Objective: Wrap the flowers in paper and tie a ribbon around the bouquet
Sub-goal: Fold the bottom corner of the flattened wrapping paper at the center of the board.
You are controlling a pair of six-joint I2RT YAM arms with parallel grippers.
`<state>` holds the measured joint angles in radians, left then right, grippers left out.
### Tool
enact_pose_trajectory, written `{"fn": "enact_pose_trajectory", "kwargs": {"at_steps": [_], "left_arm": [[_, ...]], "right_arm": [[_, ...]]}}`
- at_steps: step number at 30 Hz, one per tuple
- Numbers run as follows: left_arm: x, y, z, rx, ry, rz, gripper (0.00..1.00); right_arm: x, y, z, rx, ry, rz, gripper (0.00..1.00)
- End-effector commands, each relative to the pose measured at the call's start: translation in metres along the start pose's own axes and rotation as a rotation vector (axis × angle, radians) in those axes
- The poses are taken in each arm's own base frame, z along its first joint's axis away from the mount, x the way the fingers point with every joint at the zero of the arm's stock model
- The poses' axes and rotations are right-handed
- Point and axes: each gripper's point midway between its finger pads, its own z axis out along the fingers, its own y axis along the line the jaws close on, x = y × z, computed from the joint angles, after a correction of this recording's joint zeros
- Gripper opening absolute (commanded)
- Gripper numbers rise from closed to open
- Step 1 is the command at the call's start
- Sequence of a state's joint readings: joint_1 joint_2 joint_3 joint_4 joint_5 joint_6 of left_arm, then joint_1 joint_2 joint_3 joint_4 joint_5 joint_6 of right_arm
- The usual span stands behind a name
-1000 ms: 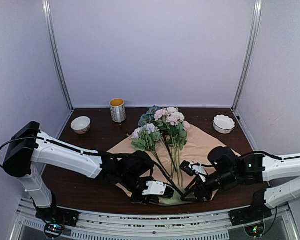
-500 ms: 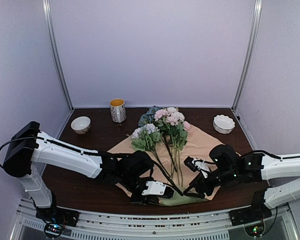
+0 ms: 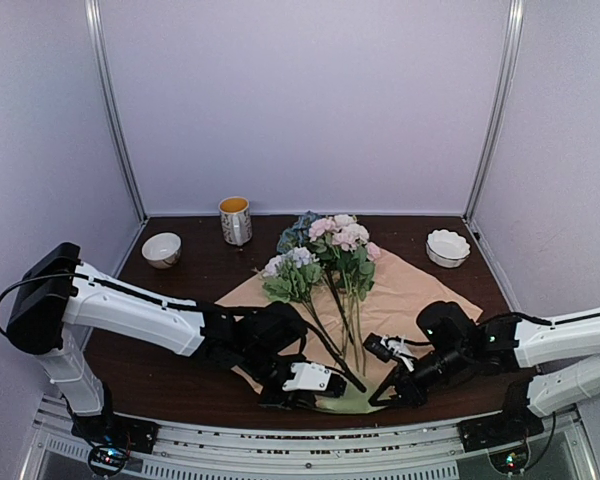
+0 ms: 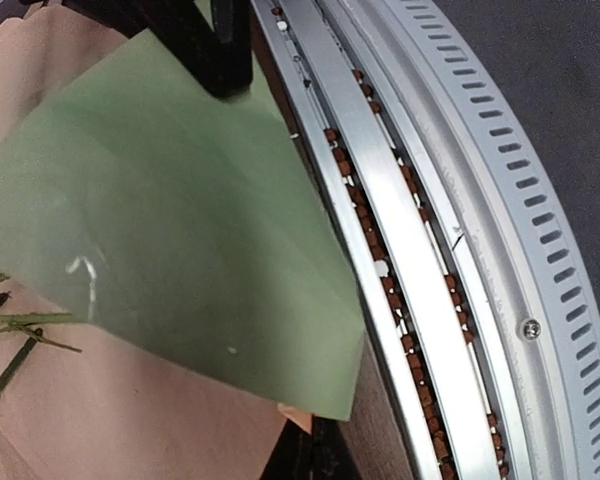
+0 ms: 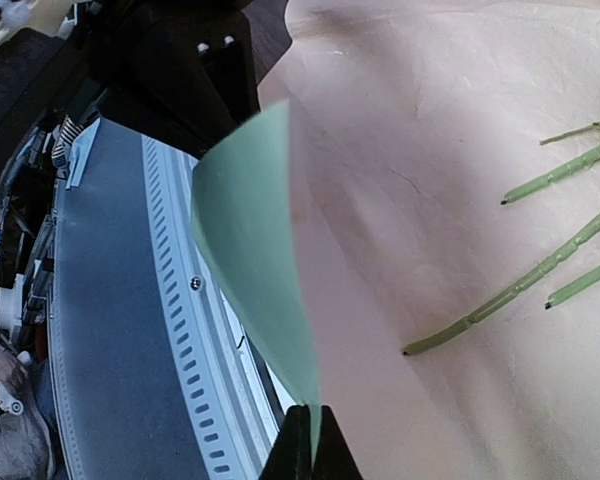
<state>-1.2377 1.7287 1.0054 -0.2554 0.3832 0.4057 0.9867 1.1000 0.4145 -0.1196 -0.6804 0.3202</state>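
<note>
- Paper (image 3: 425,290) is spread tan-side up under the flowers (image 3: 332,250), ready for wrapping.
- Its near corner, folded green-side up, is clenched in the left gripper (image 3: 302,384).
- The adjoining edge is pinched by the right gripper (image 5: 308,425), seemingly for lifting.

Desk (image 3: 160,380): dark brown top.
Mug (image 3: 235,220): pale, yellow inside, upright at the far edge, left of centre.
Small white bowl (image 3: 161,249): near the far-left corner.
White scallop-rimmed bowl (image 3: 448,247): far-right corner.
Perforated metal rail (image 4: 460,200): along the near edge.
</note>
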Motion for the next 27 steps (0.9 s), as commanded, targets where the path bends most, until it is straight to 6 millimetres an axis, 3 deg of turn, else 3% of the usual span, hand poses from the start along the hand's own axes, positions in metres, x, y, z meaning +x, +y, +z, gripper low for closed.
{"fn": "enact_pose_trajectory", "kwargs": {"at_steps": [1, 5, 8, 12, 15, 17, 19, 22, 27], "left_arm": [[0.002, -0.002, -0.001, 0.037, 0.007, -0.028, 0.16], [0.005, -0.007, -0.012, 0.075, 0.044, -0.07, 0.47], [0.004, -0.014, -0.024, 0.094, 0.05, -0.081, 0.55], [-0.002, -0.015, -0.041, 0.093, 0.045, -0.087, 0.53], [-0.005, 0.011, -0.048, -0.016, -0.018, -0.152, 0.46], [0.01, 0.041, -0.046, -0.147, 0.017, -0.228, 0.4], [0.038, 0.061, -0.036, -0.24, 0.121, -0.277, 0.34], [0.071, 0.06, -0.017, -0.234, 0.238, -0.287, 0.32], [0.094, 0.049, -0.006, -0.201, 0.3, -0.286, 0.32]], "right_arm": [[-0.012, 0.01, -0.003, -0.046, -0.025, -0.039, 0.0], [-0.015, 0.004, -0.005, -0.015, -0.027, -0.033, 0.0], [-0.016, 0.0, -0.005, 0.004, -0.017, -0.028, 0.0], [-0.015, -0.013, -0.003, 0.07, 0.011, -0.003, 0.0], [-0.017, -0.028, -0.004, 0.132, 0.015, 0.03, 0.0], [-0.02, -0.034, -0.003, 0.151, 0.011, 0.049, 0.0], [-0.023, -0.041, -0.001, 0.178, 0.007, 0.059, 0.0], [-0.027, -0.049, 0.004, 0.209, 0.021, 0.061, 0.0], [-0.029, -0.064, 0.009, 0.273, 0.05, 0.067, 0.0]]}}
